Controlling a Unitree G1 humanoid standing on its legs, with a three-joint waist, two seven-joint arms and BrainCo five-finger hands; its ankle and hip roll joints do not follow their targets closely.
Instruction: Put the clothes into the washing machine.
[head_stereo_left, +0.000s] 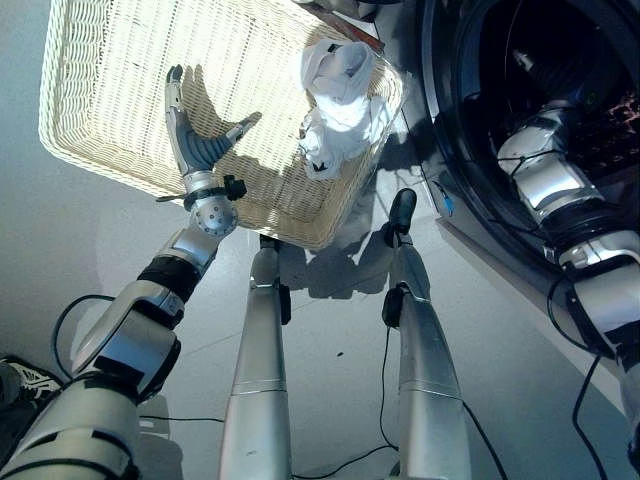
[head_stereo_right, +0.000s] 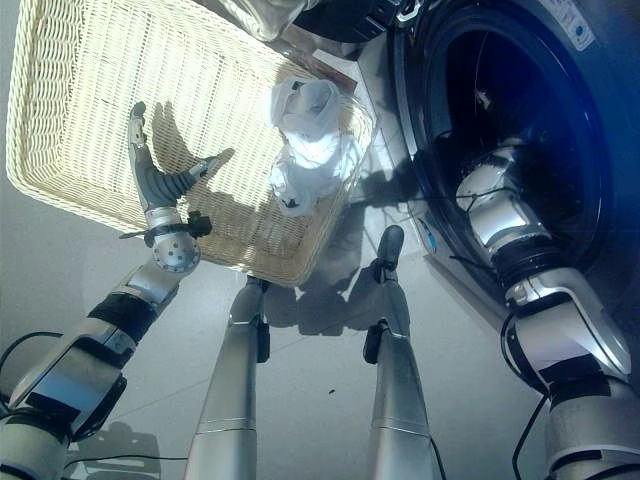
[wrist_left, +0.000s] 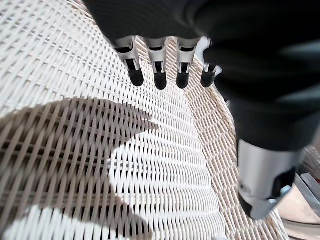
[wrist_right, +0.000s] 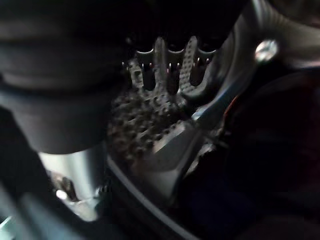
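Here, clothes: a white bundle of cloth (head_stereo_left: 338, 95) lies in the basket's corner nearest the washing machine. It is scrunched up, with bright light on it. Nothing is touching it.

Basket: a big pale woven basket (head_stereo_left: 110, 80) sits on the floor, just beside the washing machine. Most of its bottom is bare weave, with the shadow of the hand across it.

Left hand: the left hand (head_stereo_left: 192, 135) is held over the middle of the basket, well apart from the white bundle. Its fingers (wrist_left: 159, 75) are straight and spread, the thumb sticks out to the side, and it holds nothing. In the left wrist view only weave shows past the dark tips.

Washing machine: the washing machine (head_stereo_right: 590, 90) stands on the robot's right. Its round opening is dark inside.

Right hand: the right arm reaches into the dark drum. In the right wrist view the right hand (wrist_right: 165, 70) is very dim, close to the dotted drum wall (wrist_right: 140, 125). Its fingers are straight, not curled.

Floor: the floor (head_stereo_left: 330, 350) around the basket is smooth and grey.
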